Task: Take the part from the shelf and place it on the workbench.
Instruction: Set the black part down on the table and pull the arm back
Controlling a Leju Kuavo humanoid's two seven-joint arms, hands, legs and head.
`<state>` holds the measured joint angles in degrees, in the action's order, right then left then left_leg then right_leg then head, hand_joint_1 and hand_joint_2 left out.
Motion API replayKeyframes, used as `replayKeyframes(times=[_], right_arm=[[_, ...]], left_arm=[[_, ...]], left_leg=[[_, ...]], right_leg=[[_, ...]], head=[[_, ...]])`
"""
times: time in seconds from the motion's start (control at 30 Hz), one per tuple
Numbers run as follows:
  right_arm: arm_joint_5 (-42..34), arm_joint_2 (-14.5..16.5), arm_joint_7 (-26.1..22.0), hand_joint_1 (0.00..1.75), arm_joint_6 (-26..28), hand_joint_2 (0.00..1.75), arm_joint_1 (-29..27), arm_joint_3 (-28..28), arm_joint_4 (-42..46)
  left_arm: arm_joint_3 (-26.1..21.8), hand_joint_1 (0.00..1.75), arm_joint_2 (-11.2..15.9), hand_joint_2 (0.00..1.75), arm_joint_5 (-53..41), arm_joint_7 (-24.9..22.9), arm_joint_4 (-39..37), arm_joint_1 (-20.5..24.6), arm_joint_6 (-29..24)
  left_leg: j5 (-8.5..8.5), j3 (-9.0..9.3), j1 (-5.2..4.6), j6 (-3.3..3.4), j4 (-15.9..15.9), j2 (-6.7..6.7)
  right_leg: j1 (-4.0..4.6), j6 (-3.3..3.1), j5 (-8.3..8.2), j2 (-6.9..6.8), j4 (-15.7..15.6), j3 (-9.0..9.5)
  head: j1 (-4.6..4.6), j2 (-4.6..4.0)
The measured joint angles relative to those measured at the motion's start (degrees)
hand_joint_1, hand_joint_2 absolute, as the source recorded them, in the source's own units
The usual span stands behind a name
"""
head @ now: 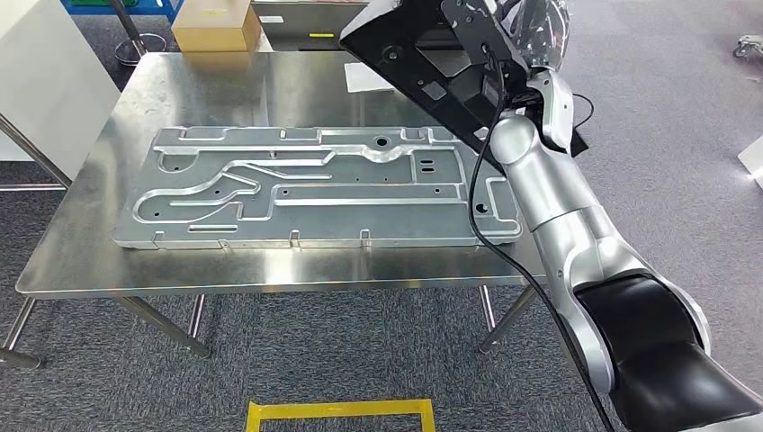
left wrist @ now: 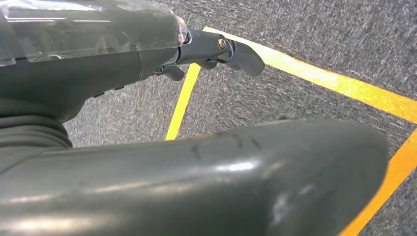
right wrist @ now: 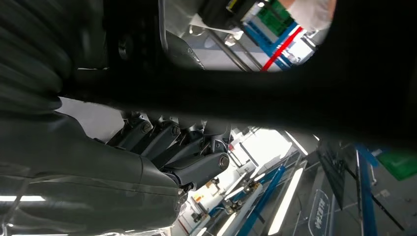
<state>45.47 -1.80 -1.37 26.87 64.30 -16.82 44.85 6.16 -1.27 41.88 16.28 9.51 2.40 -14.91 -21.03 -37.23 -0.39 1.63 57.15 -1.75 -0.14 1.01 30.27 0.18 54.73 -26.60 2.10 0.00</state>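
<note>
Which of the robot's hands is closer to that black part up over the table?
Right. The right hand grips the black part above the metal table; the left hand hangs over grey carpet with yellow floor tape, away from it.

A flat black panel part [head: 409, 54], tilted, held up by the right hand [right wrist: 162, 147] above the steel table's [head: 225, 90] far right.

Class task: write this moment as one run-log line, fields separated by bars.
right hand: holds black part above workbench | left hand: hangs over floor, holds nothing | part: not yet set down
</note>
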Motion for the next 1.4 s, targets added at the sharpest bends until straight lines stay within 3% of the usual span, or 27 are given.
replayKeyframes(times=[0.37,0.57,1.03,1.4], right_arm=[[13.4,3.9,-0.7,1.75,1.1,1.75,-8.1,1.5,-4.7],[16.5,5.1,-0.7,1.75,1.8,1.75,-10.6,3.9,-7.0],[20.7,7.3,0.1,1.75,0.2,1.75,-11.6,7.8,-8.8],[20.6,9.4,1.1,1.75,-7.1,1.75,-9.7,10.4,-11.4]], left_arm=[[0.7,0.0,0.2,0.0,-0.2,0.2,0.0,0.2,0.4],[0.7,0.0,0.3,0.0,0.2,-0.4,0.0,0.2,-0.6],[0.4,0.0,0.3,0.0,1.3,-1.1,0.0,0.4,-2.5],[-0.9,0.0,0.3,0.0,2.0,-1.2,0.0,0.4,-4.2]], left_leg=[[-0.05,0.26,0.01,-0.06,0.0,0.04],[-0.05,0.28,0.0,-0.06,0.0,0.04],[-0.06,0.34,0.01,-0.07,0.0,0.08],[-0.06,0.39,0.01,-0.08,0.0,0.14]], right_leg=[[0.01,-0.08,0.06,-0.03,0.0,0.24],[0.0,-0.11,0.07,-0.01,0.0,0.28],[0.02,-0.13,0.08,0.01,0.0,0.3],[0.02,-0.13,0.08,0.05,0.0,0.35]], head=[[0.0,0.0],[0.0,0.0],[0.0,0.0],[0.0,0.0]])
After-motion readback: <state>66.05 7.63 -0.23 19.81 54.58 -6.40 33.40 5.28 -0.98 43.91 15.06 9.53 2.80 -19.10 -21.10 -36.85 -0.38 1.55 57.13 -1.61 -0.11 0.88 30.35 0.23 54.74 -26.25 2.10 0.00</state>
